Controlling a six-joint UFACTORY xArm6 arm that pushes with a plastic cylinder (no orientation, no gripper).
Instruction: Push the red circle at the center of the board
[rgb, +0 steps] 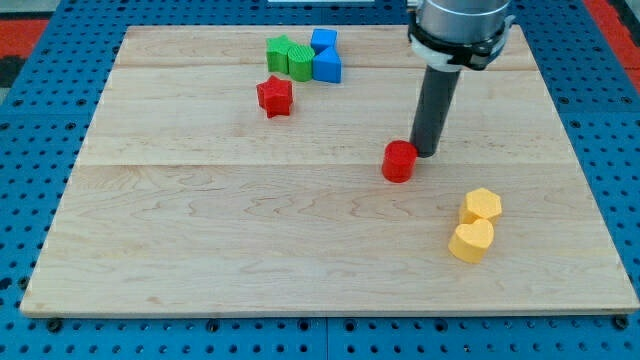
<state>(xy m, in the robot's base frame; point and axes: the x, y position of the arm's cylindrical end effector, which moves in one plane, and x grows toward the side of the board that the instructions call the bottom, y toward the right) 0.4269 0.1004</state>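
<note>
Toward the board's (180, 250) top edge, left of its middle, a red star (274, 96) is seen, with two green blocks (289, 57) touching two blue blocks (325, 56) in a cluster just above and to its right. The red circle (399, 161) is found a little right of the board's centre, and my tip (428, 153) is placed just beside it on its upper right, touching or nearly so; no fingers are carried by the rod. Nearer the bottom-right corner, well apart from the circle, a yellow hexagon (482, 205) is set against a yellow heart (471, 241) just below it.
</note>
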